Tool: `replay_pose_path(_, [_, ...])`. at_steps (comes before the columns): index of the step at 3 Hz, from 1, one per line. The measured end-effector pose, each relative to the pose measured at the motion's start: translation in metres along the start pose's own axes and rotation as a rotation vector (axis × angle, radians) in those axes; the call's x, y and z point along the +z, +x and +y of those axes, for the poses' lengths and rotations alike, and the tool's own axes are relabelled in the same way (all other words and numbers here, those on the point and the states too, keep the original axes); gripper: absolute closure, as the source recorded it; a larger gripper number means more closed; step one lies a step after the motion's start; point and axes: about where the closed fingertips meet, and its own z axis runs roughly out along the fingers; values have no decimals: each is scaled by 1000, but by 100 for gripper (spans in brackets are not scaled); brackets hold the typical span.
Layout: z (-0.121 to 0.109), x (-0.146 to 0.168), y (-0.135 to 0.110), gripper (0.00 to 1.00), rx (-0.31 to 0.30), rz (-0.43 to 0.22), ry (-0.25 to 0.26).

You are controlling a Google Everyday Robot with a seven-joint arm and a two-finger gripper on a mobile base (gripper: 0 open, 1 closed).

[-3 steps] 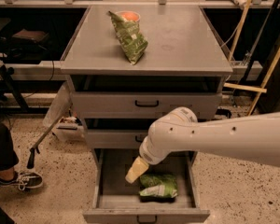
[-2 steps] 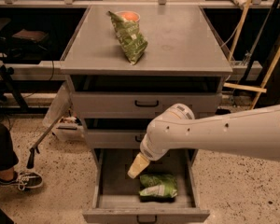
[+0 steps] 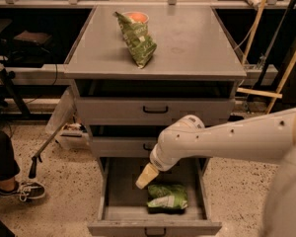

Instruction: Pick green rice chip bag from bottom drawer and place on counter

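Under the grey metal counter, the deep grey bottom drawer stands open. My claw hovers over it, just beside the bright-green crinkly chip bag; clenched or released, I cannot tell. Approach step, I judge: lower onto the bag next.

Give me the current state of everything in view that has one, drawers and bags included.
bottom drawer: pulled open.
middle drawer: pushed in.
top drawer: pushed in.
green rice chip bag: lying flat in the bottom drawer, not lifted.
olive-green bag: lying on the counter.
cup: upright on the counter, behind that bag.
tool: low over the open bottom drawer, by the rice chip bag's upper-left corner.
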Motion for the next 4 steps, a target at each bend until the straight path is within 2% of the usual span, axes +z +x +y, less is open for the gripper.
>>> replay_pose_path(1, [-24,57,11,0,75,-7,-1])
replay_pose_path(2, [-49,93,21,0,152,-12,41])
replay_pose_path(3, [-69,119,37,0,228,0,74])
replay_pose_path(4, [-69,119,37,0,228,0,74])
